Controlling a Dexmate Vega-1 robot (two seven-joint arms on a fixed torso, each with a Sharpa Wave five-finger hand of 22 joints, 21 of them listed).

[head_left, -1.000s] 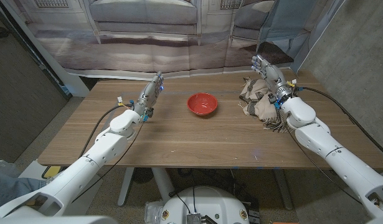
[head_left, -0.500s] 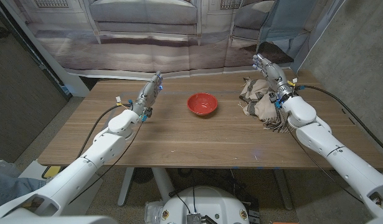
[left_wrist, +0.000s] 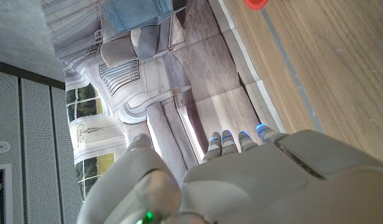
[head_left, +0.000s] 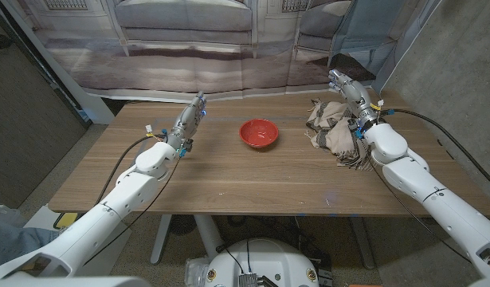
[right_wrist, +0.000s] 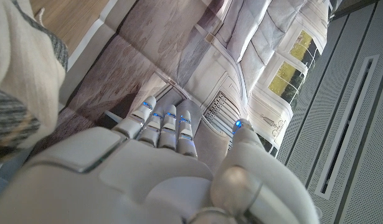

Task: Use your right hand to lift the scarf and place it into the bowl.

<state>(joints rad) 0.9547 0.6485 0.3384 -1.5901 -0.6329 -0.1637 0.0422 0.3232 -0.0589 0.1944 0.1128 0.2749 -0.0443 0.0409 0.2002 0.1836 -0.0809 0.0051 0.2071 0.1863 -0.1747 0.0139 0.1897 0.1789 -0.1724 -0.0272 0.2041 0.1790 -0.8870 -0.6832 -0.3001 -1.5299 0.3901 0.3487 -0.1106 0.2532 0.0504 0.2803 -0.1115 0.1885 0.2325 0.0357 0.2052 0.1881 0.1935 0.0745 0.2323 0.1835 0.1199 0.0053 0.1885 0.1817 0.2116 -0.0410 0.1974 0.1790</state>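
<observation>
A crumpled beige and grey checked scarf (head_left: 332,133) lies in a heap at the table's far right; a beige fold of the scarf (right_wrist: 20,74) fills the edge of the right wrist view. A red bowl (head_left: 258,132) stands at the far middle of the table, and the rim of the bowl (left_wrist: 256,3) peeks into the left wrist view. My right hand (head_left: 348,95) is raised over the far right side of the scarf, fingers straight and holding nothing. My left hand (head_left: 190,122) hovers edge-down above the table at the far left, fingers straight, apart from the bowl.
The wooden table (head_left: 229,171) has bare room across its front and middle. A printed backdrop of a sofa (head_left: 189,40) hangs behind the far edge. A grey wall panel (head_left: 444,56) stands to the right of the table.
My right hand has drifted slightly right and farther back above the scarf. The scarf, the bowl and my left hand stay where they were.
</observation>
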